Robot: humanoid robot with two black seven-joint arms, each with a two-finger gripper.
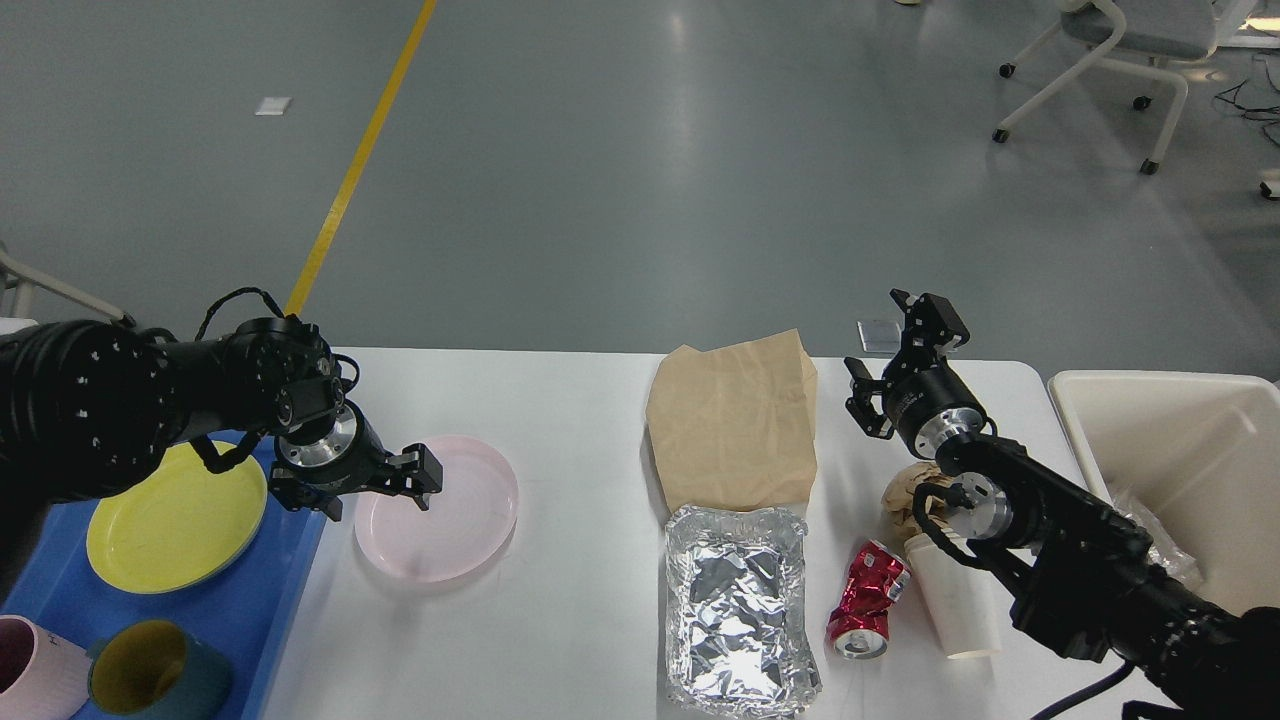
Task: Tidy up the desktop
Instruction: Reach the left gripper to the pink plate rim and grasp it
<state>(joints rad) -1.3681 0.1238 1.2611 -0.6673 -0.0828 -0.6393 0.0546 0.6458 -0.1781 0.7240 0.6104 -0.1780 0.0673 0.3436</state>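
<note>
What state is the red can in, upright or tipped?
Tipped and crushed. The red can lies on its side on the desktop, body dented, one round end facing the camera, beside the foil tray.

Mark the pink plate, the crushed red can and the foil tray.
pink plate [450, 515], head view, on its flat centre.
crushed red can [868, 597], head view, on its dented side.
foil tray [737, 605], head view, on its crinkled floor.

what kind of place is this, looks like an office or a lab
Probably a robotics lab or open workspace, not a home. A plain white desktop stands on a wide grey floor marked with a yellow line, a wheeled office chair sits behind, and staged dishes and trash lie on the table.
</note>
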